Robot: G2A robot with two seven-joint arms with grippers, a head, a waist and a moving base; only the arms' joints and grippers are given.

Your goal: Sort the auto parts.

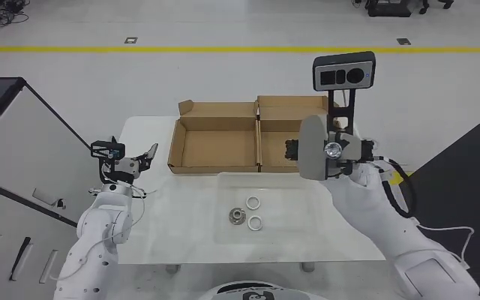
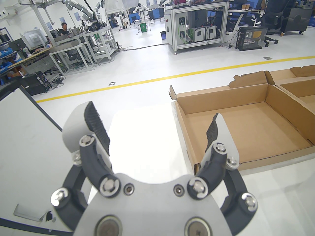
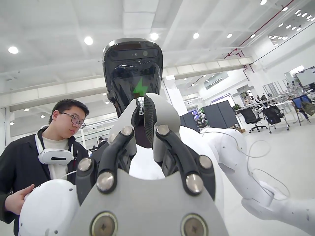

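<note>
My right gripper (image 3: 142,103) is raised above the table and points up, shut on a small threaded metal part (image 3: 140,106). From above, this gripper (image 1: 331,151) hangs over the right cardboard box (image 1: 279,112), with the shiny part (image 1: 332,151) at its tip. My left gripper (image 2: 157,128) is open with nothing between its fingers, and from above it (image 1: 144,158) sits at the table's left edge, beside the left cardboard box (image 1: 214,147). Two white rings (image 1: 254,202) (image 1: 256,223) and a metal hub (image 1: 238,217) lie mid-table.
The two open cardboard boxes stand side by side at the back of the table. The left box (image 2: 248,124) has a bare floor, and no part can be seen in the right one. A clear sheet (image 1: 300,217) covers the table's middle.
</note>
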